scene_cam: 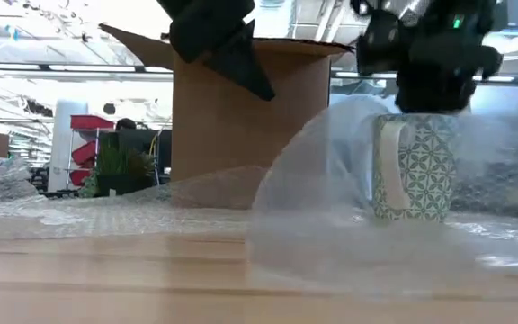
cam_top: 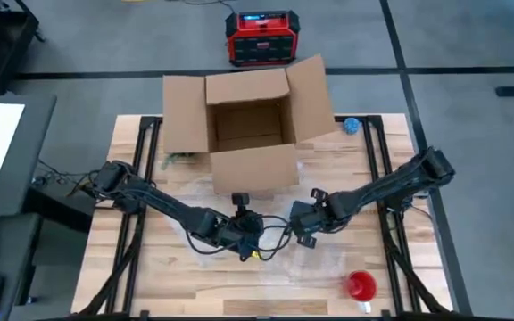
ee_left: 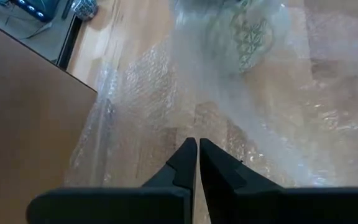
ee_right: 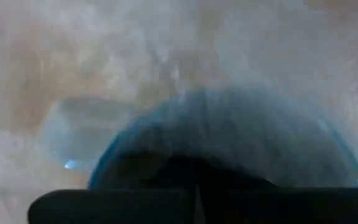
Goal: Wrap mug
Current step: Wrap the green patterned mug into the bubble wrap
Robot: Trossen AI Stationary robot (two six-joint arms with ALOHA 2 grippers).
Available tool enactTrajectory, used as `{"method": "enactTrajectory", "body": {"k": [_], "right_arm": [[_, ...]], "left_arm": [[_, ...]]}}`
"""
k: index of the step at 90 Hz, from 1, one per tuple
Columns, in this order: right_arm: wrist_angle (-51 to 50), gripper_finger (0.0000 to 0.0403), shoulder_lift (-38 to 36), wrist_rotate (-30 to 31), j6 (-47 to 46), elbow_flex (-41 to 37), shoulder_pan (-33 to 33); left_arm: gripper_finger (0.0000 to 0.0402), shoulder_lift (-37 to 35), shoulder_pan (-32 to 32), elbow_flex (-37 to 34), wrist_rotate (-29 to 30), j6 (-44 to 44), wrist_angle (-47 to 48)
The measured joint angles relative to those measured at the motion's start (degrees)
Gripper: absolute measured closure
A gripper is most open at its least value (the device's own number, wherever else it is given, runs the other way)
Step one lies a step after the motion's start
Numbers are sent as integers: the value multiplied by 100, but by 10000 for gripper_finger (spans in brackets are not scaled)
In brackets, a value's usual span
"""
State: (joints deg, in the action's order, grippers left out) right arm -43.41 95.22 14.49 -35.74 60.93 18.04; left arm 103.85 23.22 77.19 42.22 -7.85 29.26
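A white mug (scene_cam: 416, 166) with a green pattern stands upright on the table, under a sheet of clear bubble wrap (scene_cam: 313, 207) that domes over it and spreads across the wood. My right gripper (scene_cam: 430, 97) is right above the mug, shut, and its wrist view looks down into the mug's blue inside (ee_right: 229, 118) through the wrap. My left gripper (cam_top: 250, 242) hangs shut to the left of the mug, raised above the wrap (ee_left: 166, 81). I see nothing between its fingers (ee_left: 188, 155). In the left wrist view the mug (ee_left: 248, 31) lies ahead, behind the wrap. My right gripper comes from above, pointing down, and meets the bubble wrap over the mug's mouth (scene_cam: 403, 115). The gripper's own body hides the fingertips, so I cannot tell whether they reach into the mug. The mug stands upright on its base on the table.
An open cardboard box (cam_top: 248, 125) stands at the table's far middle, right behind both grippers. A red object (cam_top: 360, 285) lies near the front right edge, and a small blue one (cam_top: 352, 125) at the far right. A red and black device (cam_top: 261, 37) sits on the floor beyond.
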Motion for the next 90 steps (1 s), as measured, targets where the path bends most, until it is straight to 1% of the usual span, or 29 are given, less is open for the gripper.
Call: {"method": "enactTrajectory", "body": {"k": [12, 20, 56, 67, 74, 80, 90], "right_arm": [[34, 403, 61, -152, 149, 8, -54], [0, 403, -80, -150, 170, -12, -52], [-112, 403, -1385, 85, 26, -16, 281], [-108, 402, -1724, 318, 21, -14, 483], [-108, 395, -1929, 612, 21, -14, 672], [-108, 380, -2051, 920, 19, -14, 877], [-111, 342, -2175, 1333, 4, -14, 1231]], "left_arm": [[402, 0, 2, 0, -2, 1, 1], [402, 0, 0, 0, -2, 0, -4], [402, 0, 0, 0, -112, -99, -7], [402, -16, 0, 0, -148, -99, -5], [402, -46, 0, 0, -215, -93, -6], [402, -84, 15, -32, -283, -85, -81], [402, -89, 24, -61, -300, 86, -284]]}}
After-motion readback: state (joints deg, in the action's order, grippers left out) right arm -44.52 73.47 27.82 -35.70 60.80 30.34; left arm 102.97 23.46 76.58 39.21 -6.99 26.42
